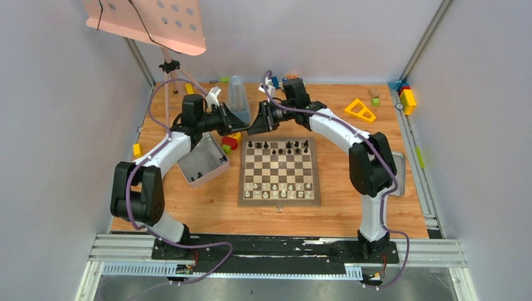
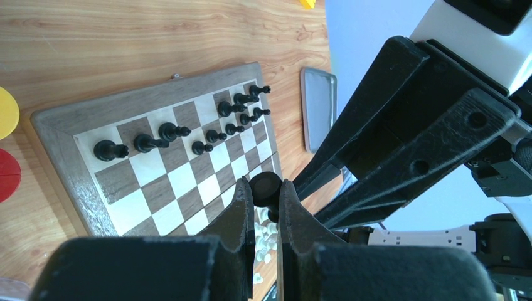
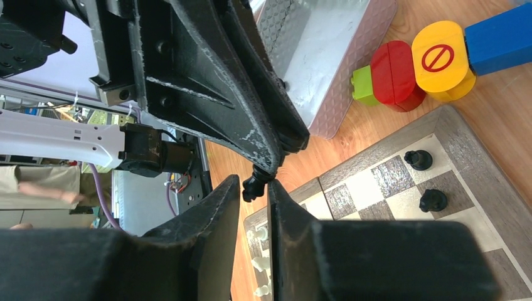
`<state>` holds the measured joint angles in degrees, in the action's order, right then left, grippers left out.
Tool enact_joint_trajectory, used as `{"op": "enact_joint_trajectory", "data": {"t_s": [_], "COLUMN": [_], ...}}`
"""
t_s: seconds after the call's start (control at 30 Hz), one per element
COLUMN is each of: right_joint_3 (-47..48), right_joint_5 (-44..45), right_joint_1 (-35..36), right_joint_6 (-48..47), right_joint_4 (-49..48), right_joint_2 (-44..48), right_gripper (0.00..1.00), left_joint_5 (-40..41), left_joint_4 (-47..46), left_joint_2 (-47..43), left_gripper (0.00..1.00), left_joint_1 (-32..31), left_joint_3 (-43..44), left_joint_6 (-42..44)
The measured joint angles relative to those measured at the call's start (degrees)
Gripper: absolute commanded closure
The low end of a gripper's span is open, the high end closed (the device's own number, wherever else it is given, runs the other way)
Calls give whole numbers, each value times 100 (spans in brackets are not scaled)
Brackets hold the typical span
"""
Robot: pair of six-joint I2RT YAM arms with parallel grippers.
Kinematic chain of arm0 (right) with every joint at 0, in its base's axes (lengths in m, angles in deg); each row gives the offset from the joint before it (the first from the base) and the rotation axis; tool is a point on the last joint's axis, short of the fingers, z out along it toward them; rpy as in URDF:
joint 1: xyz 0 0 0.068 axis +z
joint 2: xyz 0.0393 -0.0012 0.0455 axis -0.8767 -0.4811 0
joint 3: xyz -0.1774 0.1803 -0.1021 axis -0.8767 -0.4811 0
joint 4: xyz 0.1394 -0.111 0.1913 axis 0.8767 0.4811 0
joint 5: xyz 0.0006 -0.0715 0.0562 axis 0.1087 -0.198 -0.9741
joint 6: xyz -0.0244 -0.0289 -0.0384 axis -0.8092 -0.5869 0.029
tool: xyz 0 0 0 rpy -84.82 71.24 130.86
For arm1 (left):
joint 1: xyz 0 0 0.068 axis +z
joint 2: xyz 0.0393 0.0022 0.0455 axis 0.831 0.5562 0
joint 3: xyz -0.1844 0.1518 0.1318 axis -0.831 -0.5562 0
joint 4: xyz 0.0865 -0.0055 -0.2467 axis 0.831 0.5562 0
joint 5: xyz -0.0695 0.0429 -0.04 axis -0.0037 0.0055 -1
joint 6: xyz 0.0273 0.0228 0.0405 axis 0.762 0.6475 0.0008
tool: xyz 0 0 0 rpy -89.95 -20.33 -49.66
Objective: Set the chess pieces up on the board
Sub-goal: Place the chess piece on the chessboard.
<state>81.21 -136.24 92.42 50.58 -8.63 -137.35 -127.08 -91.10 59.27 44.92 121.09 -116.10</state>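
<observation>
Mid-air handover, above the far-left corner of the board (image 1: 279, 202)! The left gripper (image 1: 244, 123) is pinching 1 black piece (image 2: 265, 185) at its fingertips, well clear of the squares. The right gripper (image 3: 254, 191) comes in tip to tip, its 2 fingers set narrowly either side of that piece. I cannot tell whether they grip it yet.

The job looks well along. The white pieces (image 1: 276, 187) seem to fill the 2 near rows, though they are too small to count. The black pieces (image 2: 169, 132) stand on the 2 far rows with gaps showing, so several black ones look left to place, this 1 included.

The held piece is not upright. Its long axis seems to run roughly level, sticking out beyond the left fingertips towards the right gripper.
</observation>
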Motion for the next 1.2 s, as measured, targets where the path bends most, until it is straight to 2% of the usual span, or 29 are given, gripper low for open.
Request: {"op": "enact_joint_trajectory", "data": {"t_s": [0.2, 0.3, 0.53, 0.67, 0.77, 0.87, 0.97, 1.2], "right_joint_3": [42, 52, 52, -4, -153, -330, -470, -789], "right_joint_5": [15, 15, -50, -74, -70, -72, -85, -271], "right_joint_1": [-4, -4, -4, -2, -4, -15, -48, -125], "right_joint_6": [33, 28, -70, -348, -608, -935, -1307, -2277], "right_joint_4": [15, 22, 24, 42, 136, 372, 691, 1495], "right_joint_2": [-66, -70, -61, 7, 125, 297, 520, 1137], "right_gripper": [95, 100, 100, 100, 100, 100, 100, 100], "left_joint_5": [61, 74, 116, 7, -129, -249, -326, -566], "left_joint_4": [-17, -39, -37, -13, 122, 459, 901, 2140], "left_joint_2": [-48, -72, -177, -280, -378, -439, -566, -1266], "left_gripper": [100, 94, 62, 35, 25, 19, 17, 19], "left_joint_1": [13, 13, 13, 4, 0, 0, 2, -44], "left_joint_3": [-50, -72, -125, -116, -26, 225, 448, 579], "left_joint_6": [0, 0, 81, 282, 557, 1117, 2035, 5289]}}
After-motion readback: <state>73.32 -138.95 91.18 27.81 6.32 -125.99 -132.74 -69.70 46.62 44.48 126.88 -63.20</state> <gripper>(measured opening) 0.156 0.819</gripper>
